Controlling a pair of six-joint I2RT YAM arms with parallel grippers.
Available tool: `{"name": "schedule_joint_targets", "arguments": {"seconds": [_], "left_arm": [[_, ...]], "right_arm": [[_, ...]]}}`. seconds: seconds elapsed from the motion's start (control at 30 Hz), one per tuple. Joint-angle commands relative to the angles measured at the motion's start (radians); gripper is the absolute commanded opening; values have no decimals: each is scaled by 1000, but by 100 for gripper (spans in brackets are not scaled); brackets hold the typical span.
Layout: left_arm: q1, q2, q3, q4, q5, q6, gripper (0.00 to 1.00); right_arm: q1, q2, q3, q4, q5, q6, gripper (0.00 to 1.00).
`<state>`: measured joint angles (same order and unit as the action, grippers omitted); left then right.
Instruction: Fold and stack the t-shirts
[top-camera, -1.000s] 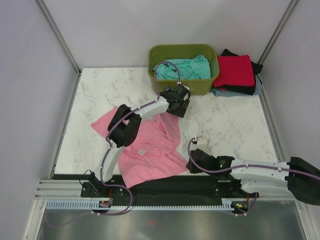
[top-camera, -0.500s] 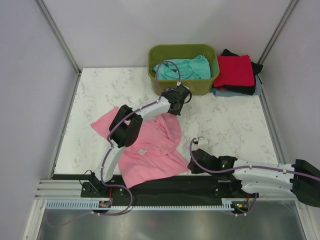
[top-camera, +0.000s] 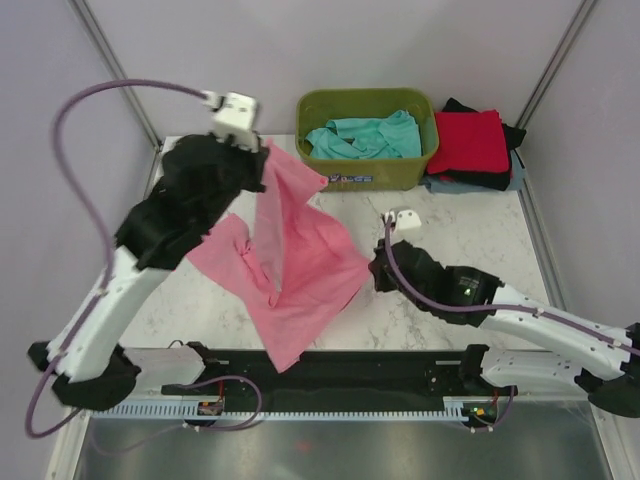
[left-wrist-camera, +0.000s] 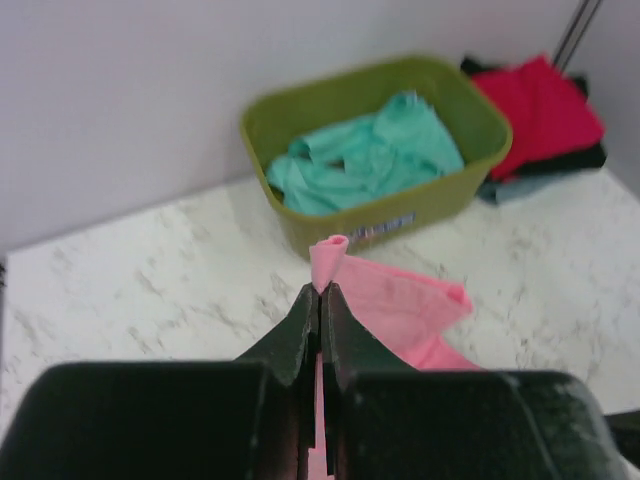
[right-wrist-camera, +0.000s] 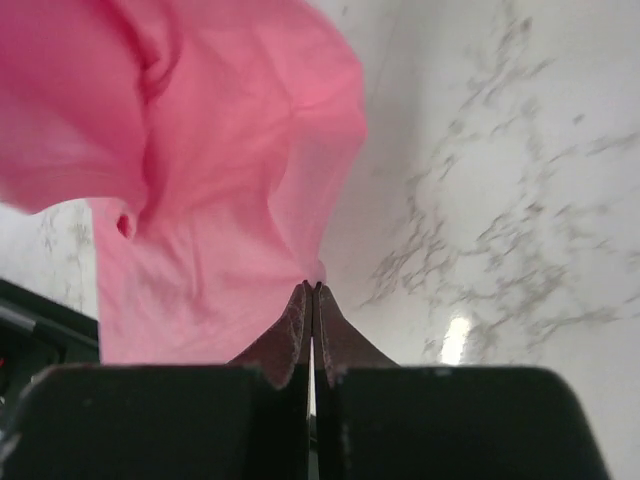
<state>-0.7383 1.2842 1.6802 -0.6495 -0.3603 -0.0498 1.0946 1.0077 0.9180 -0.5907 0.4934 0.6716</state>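
Held up over the white marbled table (top-camera: 470, 230): the large pink cotton t-shirt (top-camera: 300, 270), hanging in a twisted sheet with its lower end trailing toward the near edge. Pinched at the top by the left gripper (left-wrist-camera: 321, 290), jaws pressed together on only a small nub of pink cloth poking above the tips. Nipped low on the right side by the right gripper (right-wrist-camera: 312, 287), jaws likewise closed flat. Seemingly caught on the very edge of the hem, though too close and too blurred in the wrist view to swear to it.

To fear first: slipping out of that thin upper pinch, with so little cloth between the tips and most of the garment dragging on it. Next, tugging free at the lower corner if drawn apart too briskly, and then swinging from a single point. Bunched and twisted between the two holds rather than spread flat, so likely to land creased or doubled over if laid down as is, spoiling the fold.

Near on the far side, the olive-green plastic tub (top-camera: 365, 95) with the crumpled teal t-shirt (top-camera: 365, 135) inside: easy to snag or nudge with a swinging sleeve. Just right of the tub, the folded red t-shirt (top-camera: 468, 140) atop a black t-shirt (top-camera: 495, 180) and a grey-blue t-shirt (top-camera: 445, 185): safe unless swept across.
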Motion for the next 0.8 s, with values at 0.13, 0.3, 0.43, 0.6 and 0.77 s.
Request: {"name": "schedule_joint_targets", "arguments": {"seconds": [0.13,0.3,0.43,0.6,0.77], "left_arm": [[10,-311,55,-52,-3,275,2],[10,-474,111,-53,27,343,2],[10,-574,171,-52,187,393,2],[10,-635,223,-70,296,424,2],[11,-559,329,-107,255,484,2]], "right_arm": [[-42,-37,453,-170,218,-280,0],[-44,-119,651,-173,220,-432,0],[-44,-214,690,-133,64,-515,0],[-44,-351,657,-43,-33,-541,0],[-61,-342,722,-32,22,-618,0]]}}
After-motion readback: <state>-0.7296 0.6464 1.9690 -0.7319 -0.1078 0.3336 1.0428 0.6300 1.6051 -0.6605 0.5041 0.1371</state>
